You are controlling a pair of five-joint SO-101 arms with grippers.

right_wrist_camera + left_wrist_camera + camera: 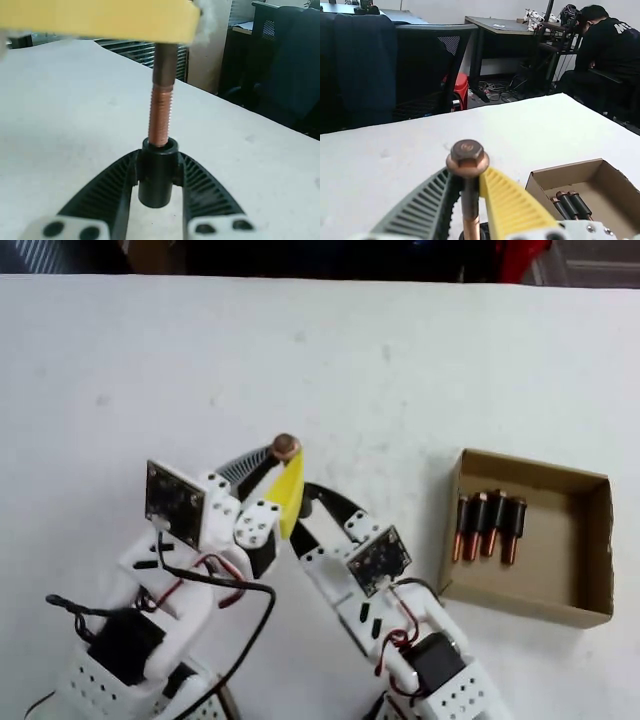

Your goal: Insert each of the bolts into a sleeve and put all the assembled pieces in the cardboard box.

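Tool of the left arm (pixel 467 182) first: pinched narrow on a copper bolt (pixel 467 156), just under the hex head, grey half on one side and yellow half on the other. Holds it upright, head up and thread down, most likely so the shank can drop straight along the bore below. Leaves the threaded end bare, clear of the grip, for that same reason.

Directly beneath, tool of the right arm (pixel 158 167): closed on a black sleeve (pixel 157 187), clamped around its sides and standing it mouth-up. Leaves the rim unobstructed, which lets the bolt's tip meet the opening. Seems just inside the mouth, with most of the thread showing above. Cannot tell whether the sleeve's foot touches the worktop (pixel 400 370).

Judged as mid-insertion. Calls for a straight push down with both pieces in line. Any tilt likely to jam thread against rim.

Farther out, on the right arm's side: cardboard box (pixel 525 472), open-topped on the worktop, near enough for a short carry. Holds four assembled pieces (pixel 487 525) side by side, toward the wall nearest the tools, with bare floor beside them for more.
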